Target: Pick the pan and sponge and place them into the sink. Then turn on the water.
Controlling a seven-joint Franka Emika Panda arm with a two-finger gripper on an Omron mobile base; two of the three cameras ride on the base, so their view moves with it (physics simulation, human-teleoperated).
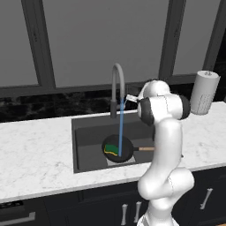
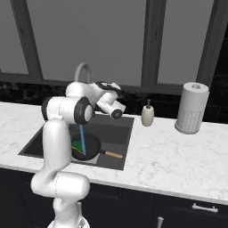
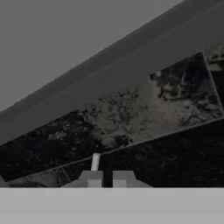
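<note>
Below and in front of the gripper (image 3: pixel 106 180), the pan (image 1: pixel 118 149) sits in the sink (image 1: pixel 88 141) with the sponge (image 1: pixel 112 149) inside it. Water (image 1: pixel 121 132) runs from the faucet (image 1: pixel 116 84) onto them. Its fingers (image 3: pixel 92 179) stand close together, holding nothing, facing the dark backsplash (image 3: pixel 144 113).

A grey arched faucet (image 1: pixel 116 86) stands at the back edge of the basin, just beside the tool. A cream soap bottle (image 2: pixel 147 114) sits on the white marble counter (image 2: pixel 169 156), near the tool on its right. A white paper towel roll (image 2: pixel 192 107) stands upright on the counter further right, well apart from the tool. A dark marbled backsplash (image 3: pixel 144 113) lies directly ahead of the tool, with grey-framed windows (image 1: pixel 101 35) above it. Dark cabinets with metal handles (image 1: pixel 206 198) run below the counter.
</note>
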